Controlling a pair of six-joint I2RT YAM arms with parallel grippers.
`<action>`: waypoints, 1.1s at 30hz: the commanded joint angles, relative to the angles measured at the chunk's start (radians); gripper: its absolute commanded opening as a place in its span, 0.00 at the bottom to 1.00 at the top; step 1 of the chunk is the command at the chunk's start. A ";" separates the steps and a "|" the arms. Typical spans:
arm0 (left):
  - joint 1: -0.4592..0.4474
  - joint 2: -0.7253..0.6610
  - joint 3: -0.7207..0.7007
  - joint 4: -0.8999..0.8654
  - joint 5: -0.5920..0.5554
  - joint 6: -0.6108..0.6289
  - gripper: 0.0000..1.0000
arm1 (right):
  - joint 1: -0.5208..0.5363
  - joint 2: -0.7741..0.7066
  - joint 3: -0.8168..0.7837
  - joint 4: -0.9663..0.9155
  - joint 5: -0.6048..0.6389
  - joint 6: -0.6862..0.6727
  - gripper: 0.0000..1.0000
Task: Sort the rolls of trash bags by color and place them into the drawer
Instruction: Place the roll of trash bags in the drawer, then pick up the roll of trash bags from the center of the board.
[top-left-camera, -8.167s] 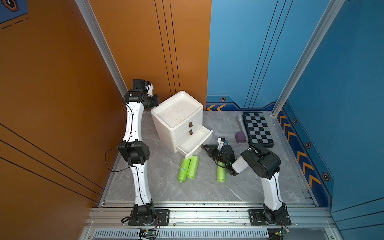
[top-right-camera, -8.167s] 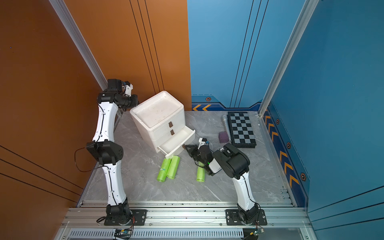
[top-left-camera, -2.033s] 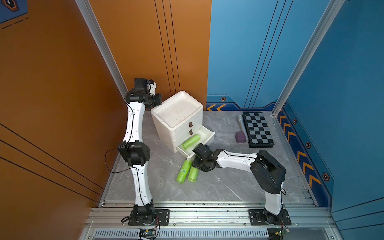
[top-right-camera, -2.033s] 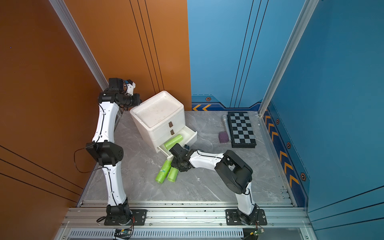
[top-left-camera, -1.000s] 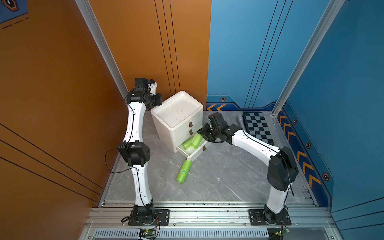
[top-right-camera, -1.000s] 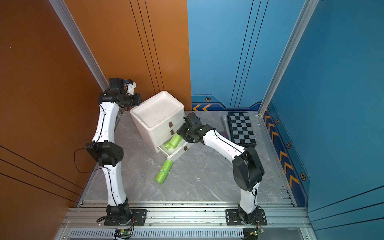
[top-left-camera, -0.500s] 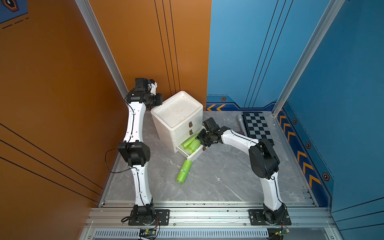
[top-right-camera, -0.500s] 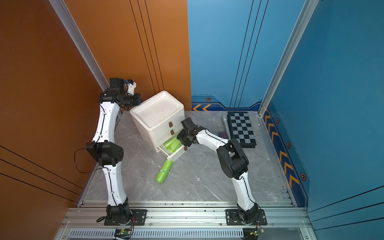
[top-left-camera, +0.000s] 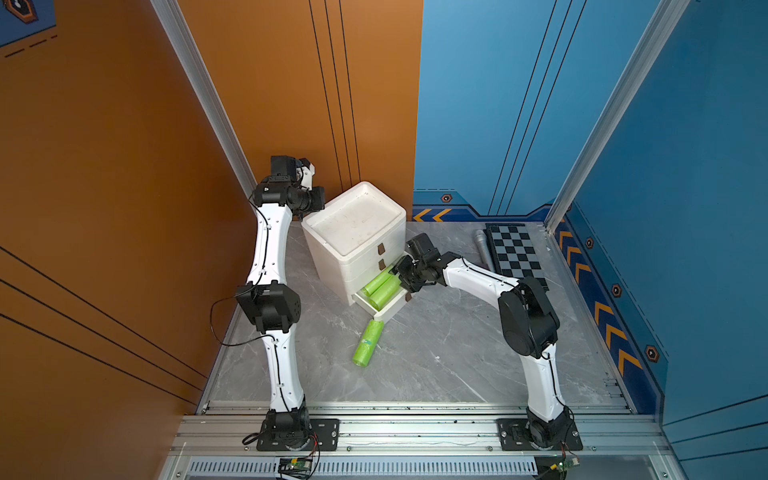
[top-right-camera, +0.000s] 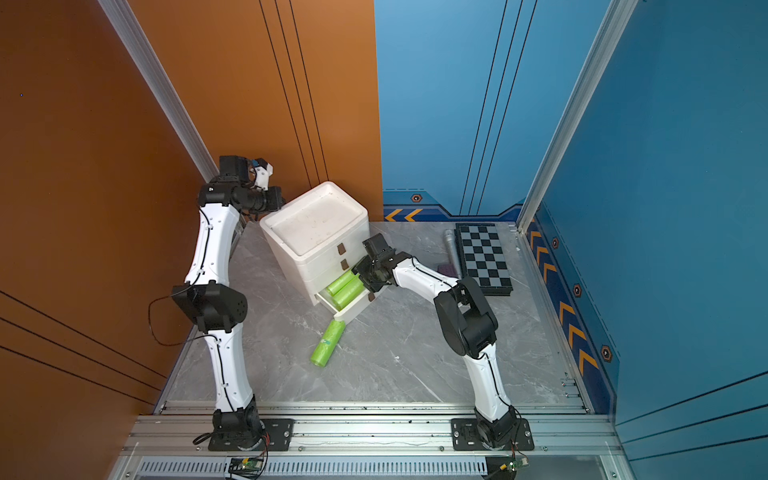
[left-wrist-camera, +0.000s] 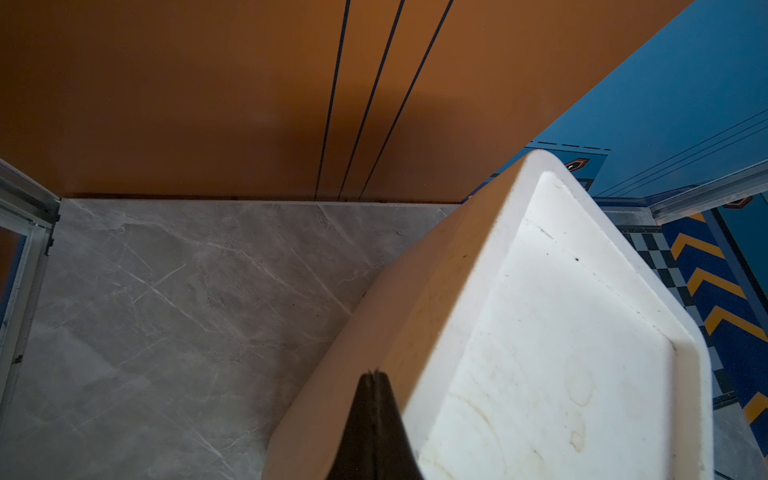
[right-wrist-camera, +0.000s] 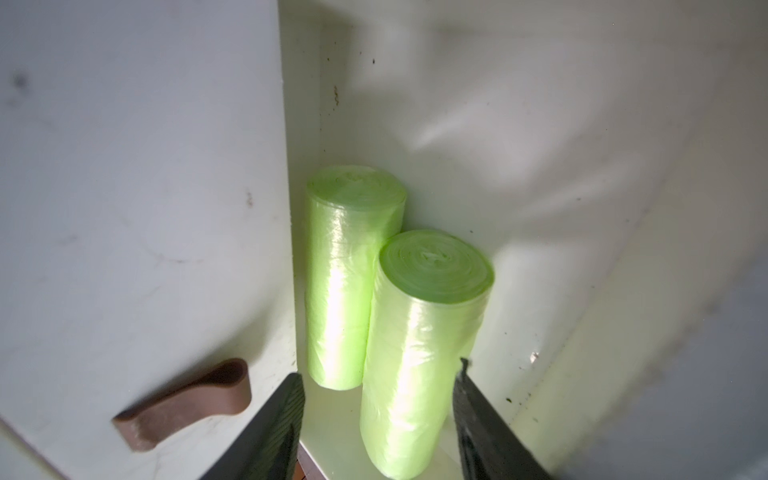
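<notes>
Overhead only, third green roll (top-left-camera: 368, 343), outside drawer (top-left-camera: 392, 304)

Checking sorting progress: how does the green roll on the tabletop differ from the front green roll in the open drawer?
The tabletop roll lies outside the drawer; the drawer roll lies inside it. The tabletop roll shows a small label; the drawer roll shows none. The right hand has its open jaws astride the drawer roll, not the tabletop roll. Both are lime green, lying on their sides.
</notes>
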 joint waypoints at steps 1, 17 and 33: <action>-0.047 0.012 -0.027 -0.168 0.078 0.022 0.03 | -0.015 -0.011 0.020 -0.009 0.009 -0.009 0.58; -0.049 0.020 -0.015 -0.168 0.085 -0.001 0.03 | 0.270 -0.272 -0.146 -0.323 0.168 -0.266 0.70; -0.052 0.033 -0.001 -0.166 0.088 -0.014 0.03 | 0.445 -0.130 -0.126 -0.298 0.268 -0.114 0.77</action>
